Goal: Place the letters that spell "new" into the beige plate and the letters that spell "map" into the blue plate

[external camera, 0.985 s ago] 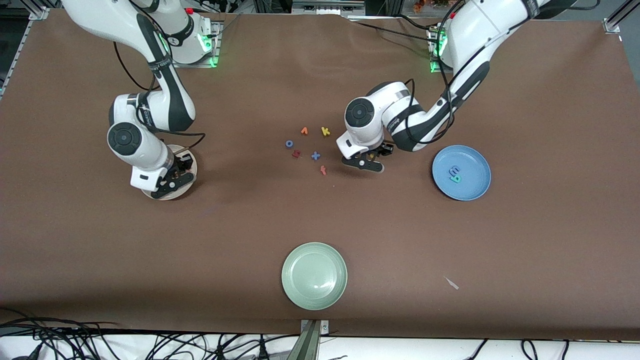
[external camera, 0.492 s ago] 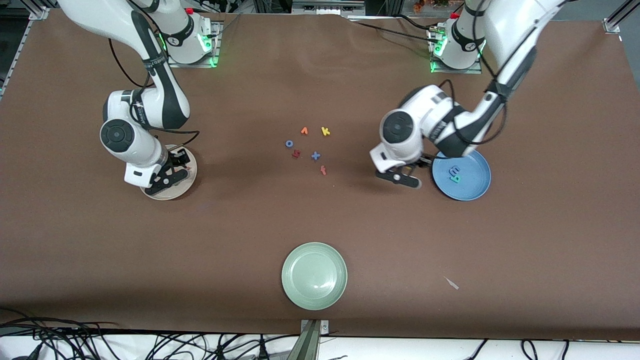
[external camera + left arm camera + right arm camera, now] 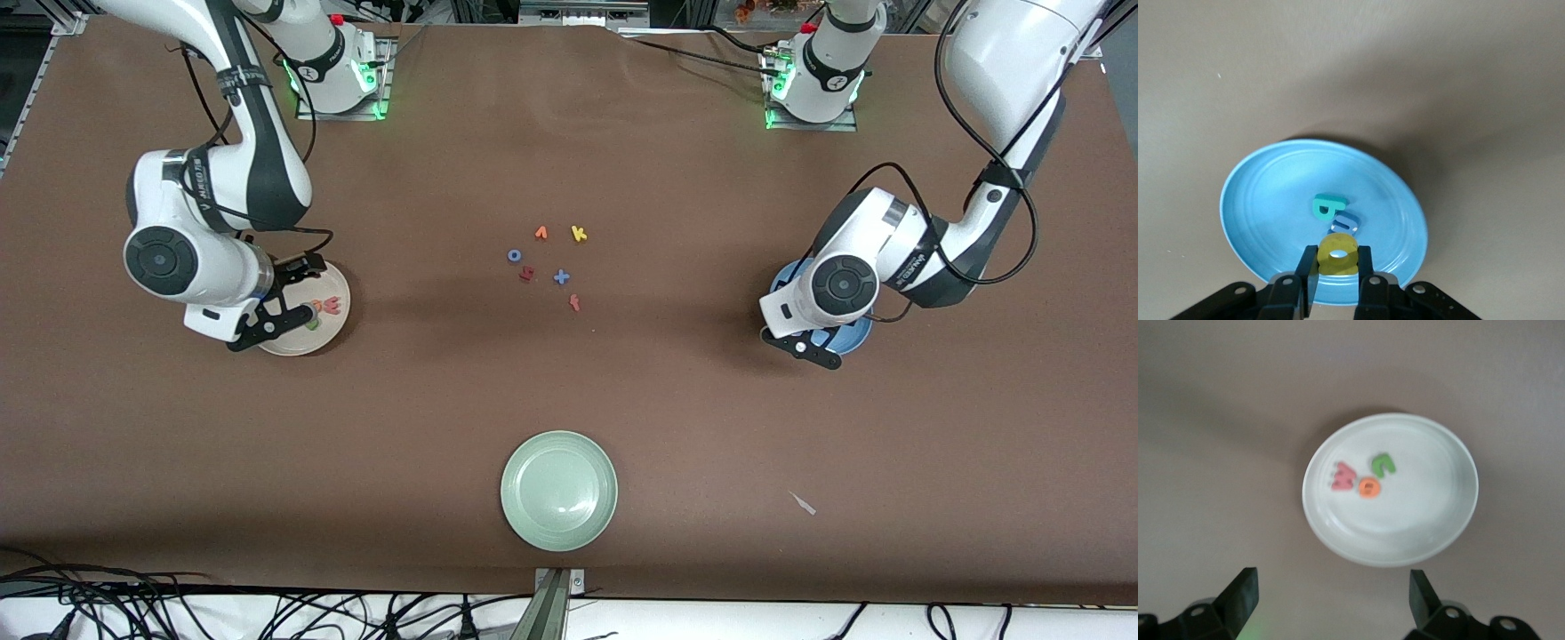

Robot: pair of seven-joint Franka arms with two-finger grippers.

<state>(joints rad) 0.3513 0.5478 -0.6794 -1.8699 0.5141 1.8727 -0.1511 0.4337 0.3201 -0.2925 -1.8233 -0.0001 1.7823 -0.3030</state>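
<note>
While the left gripper [image 3: 1337,270] has moved over the blue plate [image 3: 1258,200], pinching the yellow letter [image 3: 1338,253], the right gripper [image 3: 1331,600] has let go, spread above the beige plate [image 3: 1431,520].

The front camera looks down from high on the whole bench [image 3: 622,400]. Each wrist camera looks straight down, close: left on the blue plate [image 3: 1258,200], right on the beige plate [image 3: 1431,533], both shared with the front view.
</note>
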